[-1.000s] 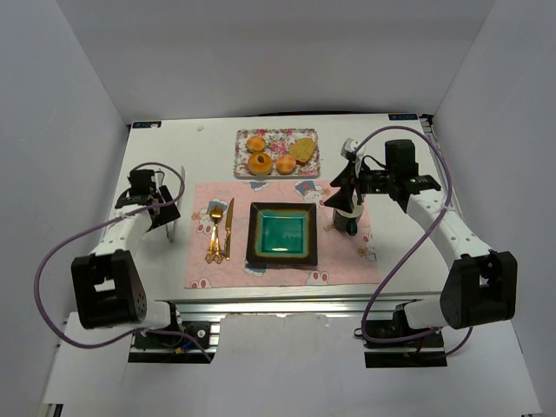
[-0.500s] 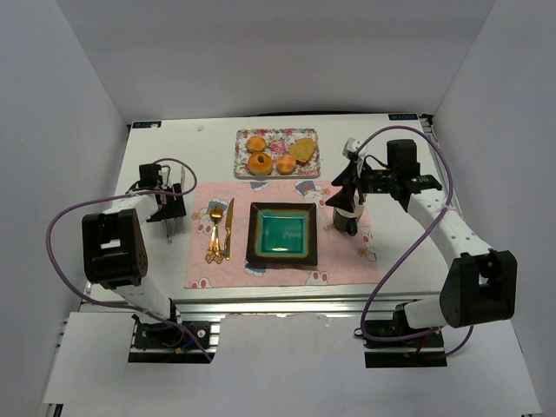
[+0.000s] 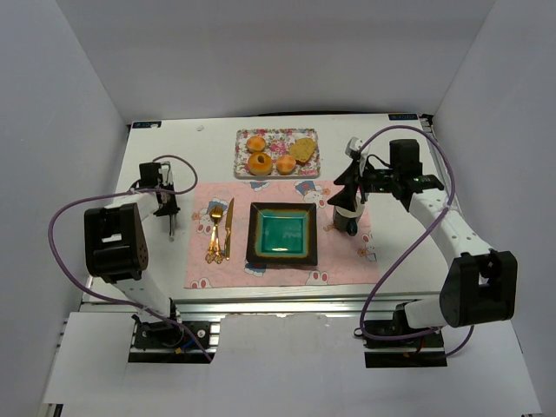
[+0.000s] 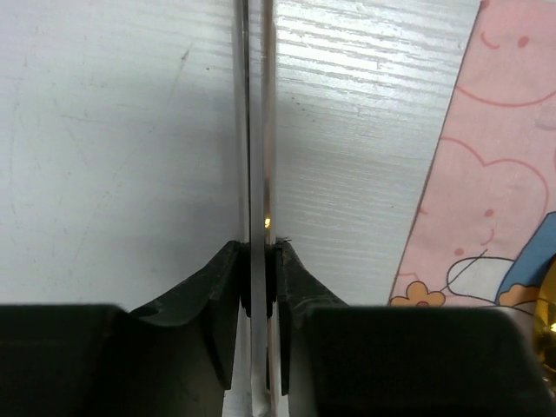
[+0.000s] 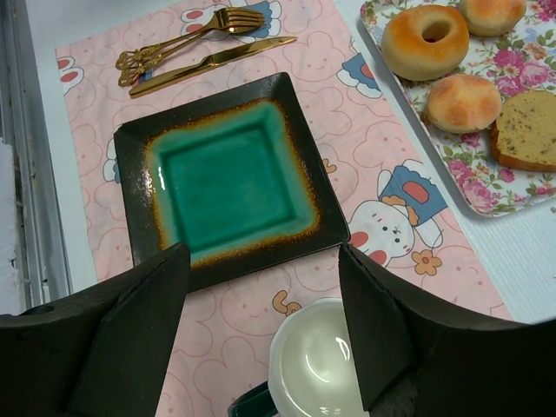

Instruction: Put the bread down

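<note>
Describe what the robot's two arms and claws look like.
Both arms have white links joined by boxy black motor housings. The left arm and right arm each trail a looping purple cable. The left claw and right claw are matte black, with wedge-shaped fingers.

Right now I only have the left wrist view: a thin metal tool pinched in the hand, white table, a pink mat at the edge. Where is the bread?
Observer: The bread is on the flowered tray beyond the mat. There are four pieces, and neither hand holds one.
Operator: Is the plate free?
Observer: Yes, the green square plate on the mat has nothing on it.
Operator: And the right hand?
Observer: The right hand is open and holds nothing. It is above a white cup beside the plate.
</note>
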